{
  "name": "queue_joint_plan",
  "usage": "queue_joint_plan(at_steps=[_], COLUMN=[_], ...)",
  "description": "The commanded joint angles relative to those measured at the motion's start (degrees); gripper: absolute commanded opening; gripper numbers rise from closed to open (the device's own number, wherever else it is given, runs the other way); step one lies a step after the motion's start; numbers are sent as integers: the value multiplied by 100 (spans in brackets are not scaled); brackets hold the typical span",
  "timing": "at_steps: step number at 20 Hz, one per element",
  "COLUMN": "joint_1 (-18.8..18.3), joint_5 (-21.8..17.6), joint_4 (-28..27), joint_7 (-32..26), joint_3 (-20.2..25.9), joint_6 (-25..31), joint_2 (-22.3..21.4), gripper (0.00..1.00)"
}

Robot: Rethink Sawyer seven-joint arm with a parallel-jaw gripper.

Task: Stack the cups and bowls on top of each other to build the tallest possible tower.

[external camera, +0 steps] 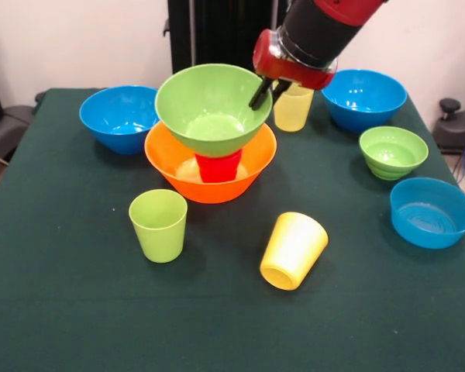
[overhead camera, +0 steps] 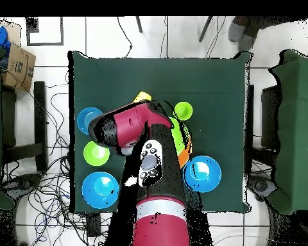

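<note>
The tower (external camera: 210, 143) stands mid-table: orange bowl (external camera: 170, 159) at the base, an upright red cup (external camera: 218, 167) inside it, and the large green bowl (external camera: 209, 108) in the air above, tilted, likely because only one side is held. The end effector (external camera: 265, 91) is pinching that bowl's rim, one finger inside, one outside. A green cup (external camera: 158, 225) stands in front; a yellow cup (external camera: 293, 249) lies tipped over. The pale cup (external camera: 292, 108) is half hidden behind the arm, which blankets the middle of the overhead view.
</note>
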Motion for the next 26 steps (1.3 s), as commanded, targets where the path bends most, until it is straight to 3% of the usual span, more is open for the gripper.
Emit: queue_joint_plan(at_steps=[1,10,26], joint_1=[70,113,185], joint_5=[63,129,327], joint_4=[-256,-229,-239], joint_7=[1134,1229,982], joint_3=[32,-132,-206], joint_6=[-787,-1172,-939], joint_2=[500,679,674], gripper=[0,0,0])
